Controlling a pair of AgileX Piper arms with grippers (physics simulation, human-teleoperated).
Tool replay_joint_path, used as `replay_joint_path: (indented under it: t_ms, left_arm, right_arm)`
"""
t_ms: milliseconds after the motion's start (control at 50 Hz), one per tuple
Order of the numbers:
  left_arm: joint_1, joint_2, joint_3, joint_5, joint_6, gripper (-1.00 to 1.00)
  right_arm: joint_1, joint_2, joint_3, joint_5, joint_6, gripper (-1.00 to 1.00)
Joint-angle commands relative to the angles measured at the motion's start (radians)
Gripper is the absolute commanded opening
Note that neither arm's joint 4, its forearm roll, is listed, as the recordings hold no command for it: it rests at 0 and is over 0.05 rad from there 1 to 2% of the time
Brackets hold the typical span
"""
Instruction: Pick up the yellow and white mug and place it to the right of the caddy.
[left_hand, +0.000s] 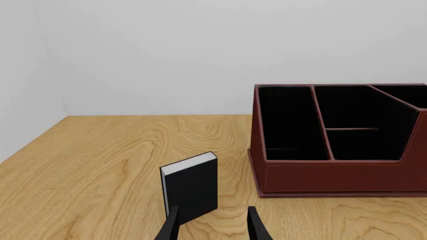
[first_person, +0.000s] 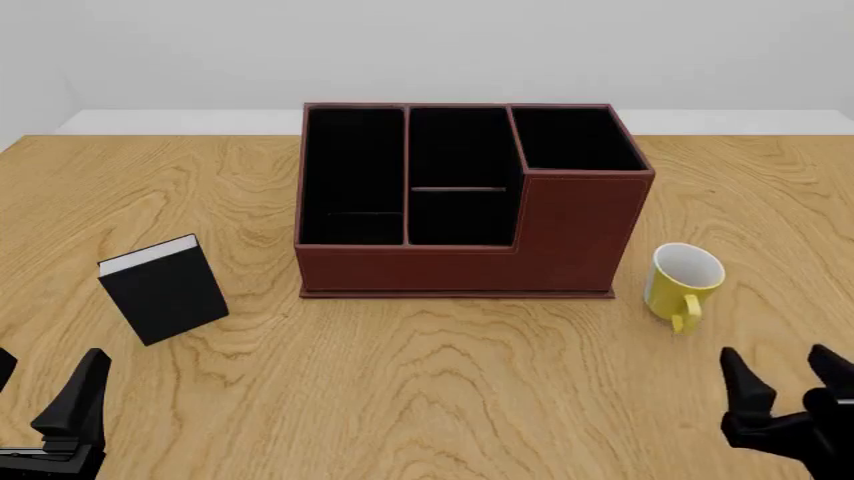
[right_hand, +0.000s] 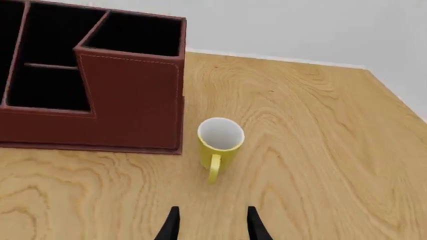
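Clearly nearer, the right gripper (first_person: 787, 385), jaws apart and empty, sits in front of the upright yellow and white mug (first_person: 683, 281), handle facing it, toward the table's right edge.

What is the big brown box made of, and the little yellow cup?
The caddy looks like reddish-brown leather, or a leather look-alike: matte, with a stitched seam along its edge and black lining inside. The yellow and white mug looks like glazed ceramic, smooth and evenly coloured, though plastic would look similar in this render.
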Motion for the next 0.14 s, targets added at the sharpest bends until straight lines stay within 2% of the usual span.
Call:
replay_joint_path:
  t_ms: [20,140]
  left_arm:
    - [0.0,0.0,0.0,0.0,0.0,1.0]
    - [0.0,0.0,0.0,0.0,0.0,1.0]
  right_arm:
    - [0.055,-0.431,-0.116,0.456,-0.016,1.0]
    - [0.134,-0.431,-0.233,0.529,-0.041,1.0]
